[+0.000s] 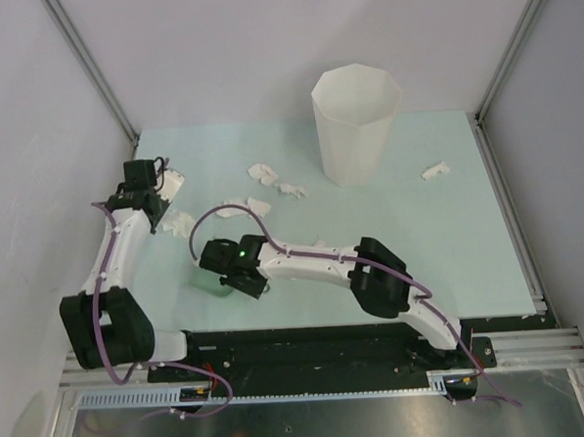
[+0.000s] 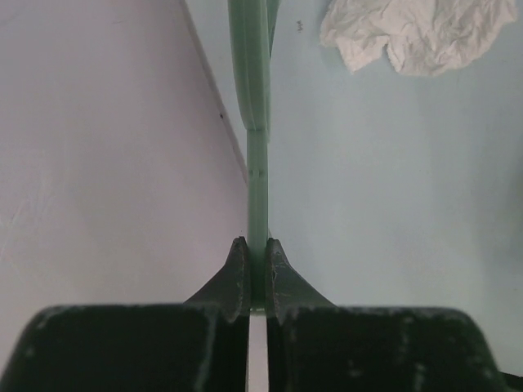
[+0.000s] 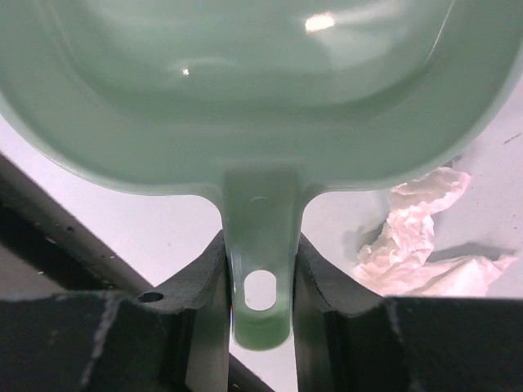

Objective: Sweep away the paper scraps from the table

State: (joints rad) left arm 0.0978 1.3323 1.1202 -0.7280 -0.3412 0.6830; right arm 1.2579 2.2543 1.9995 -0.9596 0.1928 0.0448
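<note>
Several white paper scraps lie on the pale green table (image 1: 450, 240): some at the far middle (image 1: 263, 171), one at the far right (image 1: 434, 170) and some by the left gripper (image 1: 180, 222). My left gripper (image 1: 149, 199) is at the far left by the wall, shut on a thin green brush handle (image 2: 257, 163). A scrap (image 2: 417, 33) lies ahead of it to the right. My right gripper (image 1: 228, 275) is shut on the handle (image 3: 260, 278) of a green dustpan (image 3: 245, 82), which sits near the front left of the table (image 1: 210, 282). A scrap (image 3: 425, 237) lies beside the pan.
A tall white faceted bin (image 1: 357, 122) stands at the far middle of the table. Grey walls and metal rails close in the left, the back and the right. The right arm lies stretched across the front of the table.
</note>
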